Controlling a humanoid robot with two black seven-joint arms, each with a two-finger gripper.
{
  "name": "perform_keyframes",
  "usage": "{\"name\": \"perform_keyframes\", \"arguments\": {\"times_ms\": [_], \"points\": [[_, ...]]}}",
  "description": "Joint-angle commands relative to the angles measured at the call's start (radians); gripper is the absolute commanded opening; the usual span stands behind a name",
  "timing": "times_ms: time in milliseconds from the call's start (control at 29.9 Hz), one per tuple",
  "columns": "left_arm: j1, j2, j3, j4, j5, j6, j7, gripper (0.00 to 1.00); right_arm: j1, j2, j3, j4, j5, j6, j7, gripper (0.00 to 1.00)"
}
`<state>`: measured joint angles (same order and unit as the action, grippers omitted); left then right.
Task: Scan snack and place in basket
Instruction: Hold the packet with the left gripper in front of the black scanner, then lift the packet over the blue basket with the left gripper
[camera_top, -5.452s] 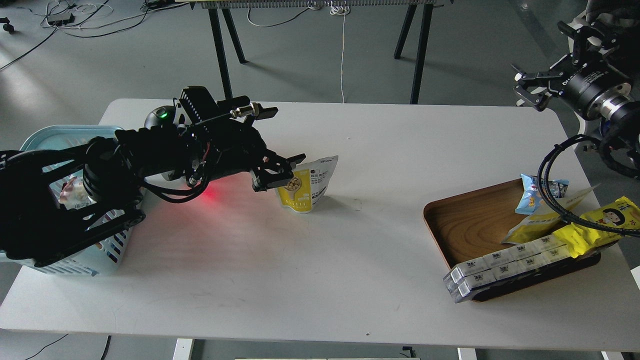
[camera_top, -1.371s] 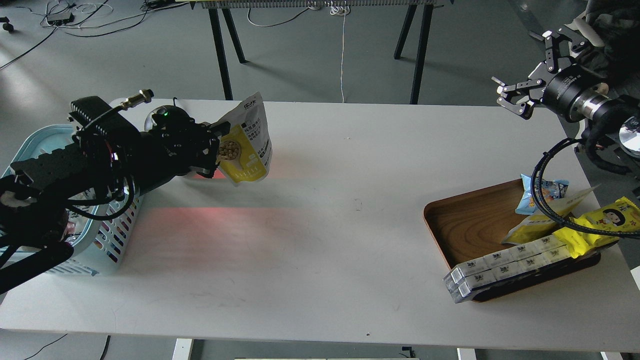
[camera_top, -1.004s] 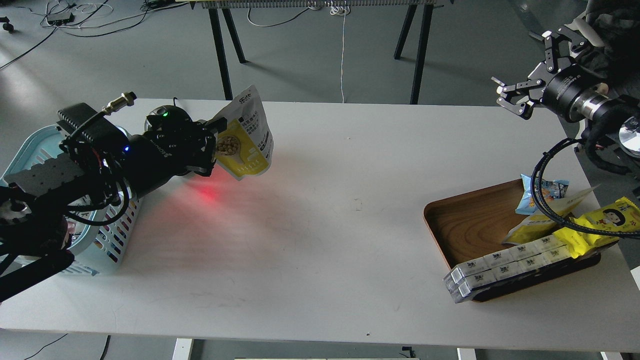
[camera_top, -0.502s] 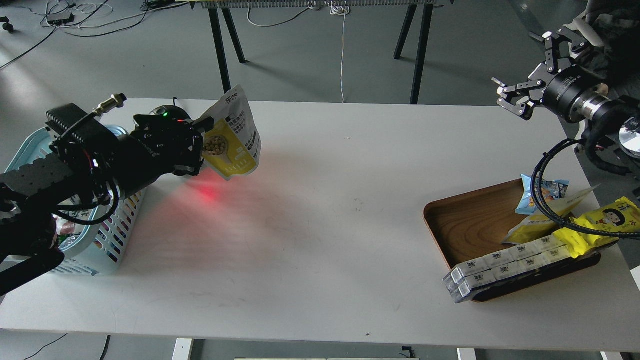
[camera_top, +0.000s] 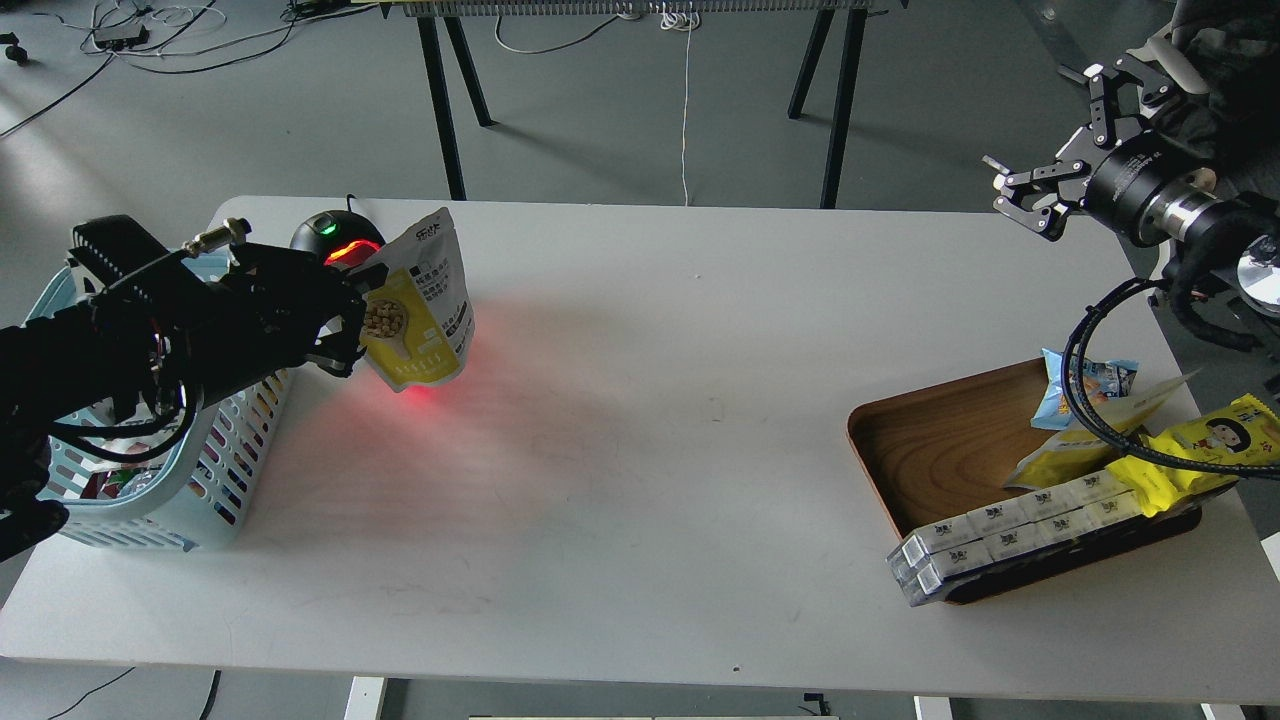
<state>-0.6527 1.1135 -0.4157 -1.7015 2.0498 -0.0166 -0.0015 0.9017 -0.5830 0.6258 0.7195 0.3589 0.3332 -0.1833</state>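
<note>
Dark print on the snack (camera_top: 425, 310) stays illegible.

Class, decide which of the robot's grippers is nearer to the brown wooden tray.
Right. The right gripper hangs in the air above and beyond the wooden tray, jaws apart. The left gripper is across the table, clamping the nut pouch beside the blue basket.

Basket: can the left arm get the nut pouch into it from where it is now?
Probably yes. The left gripper holds the snack just right of the basket, whose top is open; only the arm itself hangs over the rim.
</note>
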Motion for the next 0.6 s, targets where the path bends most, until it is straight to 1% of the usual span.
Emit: {"name": "perform_keyframes", "arguments": {"times_ms": [0, 134, 268, 502, 569], "points": [[-0.001, 0.009, -0.002, -0.001, 0.02, -0.019, -0.011, 0.0, -0.001, 0.002, 0.0, 0.0, 0.0, 0.001, 0.001, 0.97], [-0.008, 0.019, -0.003, -0.003, 0.023, -0.037, -0.015, 0.0, -0.001, 0.002, 0.0, -0.002, 0.0, 0.001, 0.001, 0.97], [-0.039, 0.023, -0.003, -0.007, 0.023, -0.054, -0.031, 0.0, -0.001, 0.002, 0.0, -0.002, 0.0, 0.001, 0.001, 0.97], [-0.077, 0.023, -0.005, -0.013, 0.023, -0.072, -0.032, 0.0, -0.001, 0.005, 0.0, -0.002, 0.0, 0.001, 0.001, 0.97], [-0.099, 0.026, -0.005, -0.015, 0.023, -0.079, -0.044, 0.0, -0.001, 0.005, 0.0, -0.002, 0.0, 0.001, 0.001, 0.97]]}}
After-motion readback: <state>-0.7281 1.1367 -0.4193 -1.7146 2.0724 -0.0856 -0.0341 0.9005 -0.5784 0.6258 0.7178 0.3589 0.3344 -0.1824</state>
